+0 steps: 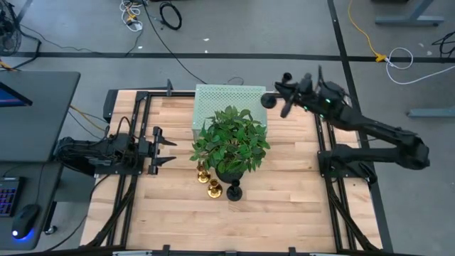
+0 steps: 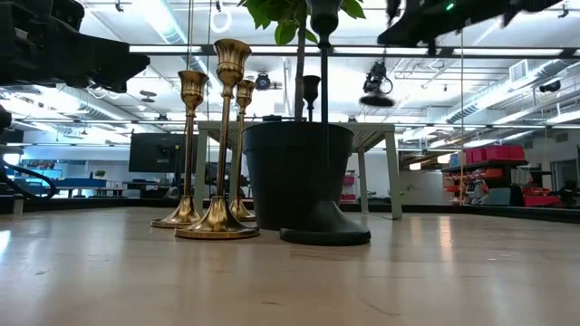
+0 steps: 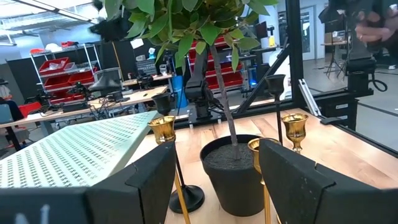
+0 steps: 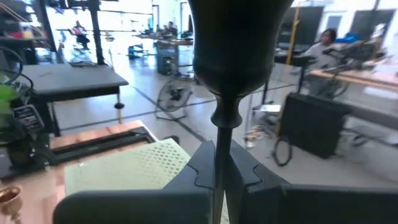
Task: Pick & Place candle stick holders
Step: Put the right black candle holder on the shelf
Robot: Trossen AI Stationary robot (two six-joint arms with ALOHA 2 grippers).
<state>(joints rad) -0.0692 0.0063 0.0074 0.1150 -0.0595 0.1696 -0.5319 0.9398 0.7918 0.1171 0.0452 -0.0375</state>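
Your right gripper [image 4: 219,177] clamped on a black candle stick holder [image 4: 236,56] above the perforated green tray [image 1: 229,98], left gripper [image 1: 169,148] open.

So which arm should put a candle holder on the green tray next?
Probably the right. Its gripper already grips a black candle holder beside the green tray. The left gripper is open, empty, and waits farther away.

no legible text, no readable labels, brands, numbers, signs

table [image 1: 284,206]; plant pot [image 2: 299,172]; perforated tray [image 1: 229,96]; gold holders [image 1: 207,181]; black holder [image 1: 234,191]
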